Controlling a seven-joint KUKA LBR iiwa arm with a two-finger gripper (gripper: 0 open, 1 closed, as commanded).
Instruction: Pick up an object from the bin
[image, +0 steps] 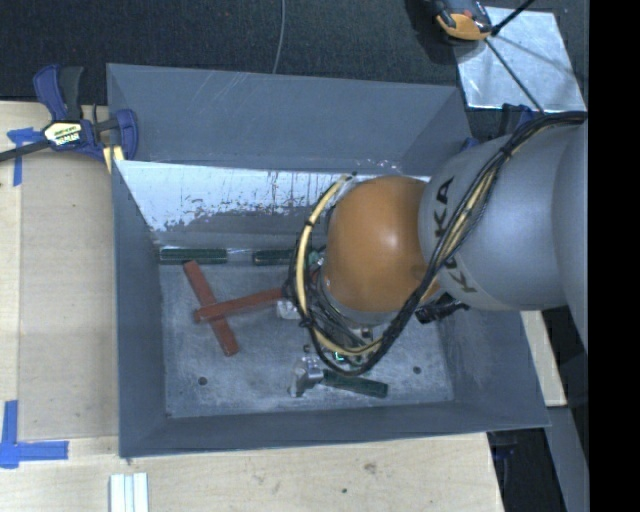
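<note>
My gripper (312, 378) is low over the bin floor near the front wall, right of centre, mostly hidden under the arm's wrist. A dark green stick-like thing (360, 386) lies flat on the floor just to its right, touching or almost touching it. A red-brown cross made of two flat bars (222, 305) lies to the left on the floor, apart from the gripper.
Two dark green pen-like sticks (195, 256) (272, 257) lie end to end along the foot of the back wall. The arm with its orange cover and cables hangs over the bin's right half. Bare floor shows at the front left.
</note>
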